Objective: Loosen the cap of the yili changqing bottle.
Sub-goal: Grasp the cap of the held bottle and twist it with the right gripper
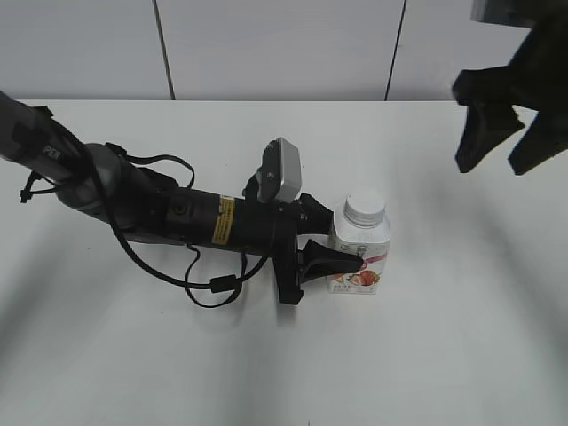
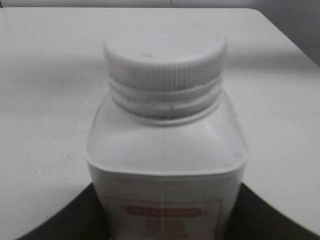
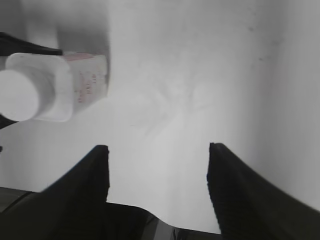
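The yili changqing bottle (image 1: 359,253) stands upright on the white table, white with a pink-red fruit label. Its ribbed white cap (image 1: 365,208) is on the neck. My left gripper (image 1: 333,241) reaches in from the left and is shut on the bottle's body, one black finger on each side. The left wrist view shows the bottle (image 2: 165,165) and cap (image 2: 165,57) close up, with the dark fingers at the lower corners. My right gripper (image 1: 501,146) hangs open and empty high at the upper right. In the right wrist view its jaws (image 3: 157,150) are spread over bare table, with the bottle (image 3: 55,90) at the upper left.
The left arm and its looping black cable (image 1: 213,284) lie low across the table's left half. The table (image 1: 461,337) is white, and a pale panelled wall (image 1: 275,44) runs behind its far edge.
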`<state>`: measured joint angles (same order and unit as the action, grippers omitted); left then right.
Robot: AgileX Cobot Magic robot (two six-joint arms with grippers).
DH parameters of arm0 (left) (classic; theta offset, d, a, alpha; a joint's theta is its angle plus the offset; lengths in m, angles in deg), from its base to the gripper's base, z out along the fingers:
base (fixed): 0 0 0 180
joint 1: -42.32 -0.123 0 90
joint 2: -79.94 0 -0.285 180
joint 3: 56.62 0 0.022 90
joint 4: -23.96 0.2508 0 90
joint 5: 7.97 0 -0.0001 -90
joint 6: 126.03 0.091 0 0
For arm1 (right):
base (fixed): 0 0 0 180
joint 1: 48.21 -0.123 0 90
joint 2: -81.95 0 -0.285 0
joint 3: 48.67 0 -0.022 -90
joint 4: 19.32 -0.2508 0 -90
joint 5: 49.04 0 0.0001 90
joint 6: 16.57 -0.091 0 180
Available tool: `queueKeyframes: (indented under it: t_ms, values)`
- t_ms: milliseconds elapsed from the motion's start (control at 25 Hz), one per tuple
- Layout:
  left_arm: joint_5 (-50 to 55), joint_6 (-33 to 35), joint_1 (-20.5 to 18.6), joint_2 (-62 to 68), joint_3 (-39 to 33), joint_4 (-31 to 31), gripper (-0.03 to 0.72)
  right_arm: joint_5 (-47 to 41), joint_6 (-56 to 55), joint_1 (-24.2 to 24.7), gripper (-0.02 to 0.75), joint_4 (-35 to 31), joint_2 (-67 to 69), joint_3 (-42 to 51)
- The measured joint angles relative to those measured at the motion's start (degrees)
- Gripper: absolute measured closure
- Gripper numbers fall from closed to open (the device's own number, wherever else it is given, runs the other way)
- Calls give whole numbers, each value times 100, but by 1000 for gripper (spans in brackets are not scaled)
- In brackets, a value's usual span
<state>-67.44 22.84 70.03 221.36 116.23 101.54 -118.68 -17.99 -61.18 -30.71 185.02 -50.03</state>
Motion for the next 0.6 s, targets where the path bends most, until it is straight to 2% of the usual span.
queueKeyframes:
  t_ms: [320, 600]
  values:
    - [6, 0, 0, 0, 0, 0, 324, 0, -447, -1093, 250, -12, 656, -782]
    - [11, 0, 0, 0, 0, 0, 325, 0, -719, -1541, 250, -6, 1229, -1270]
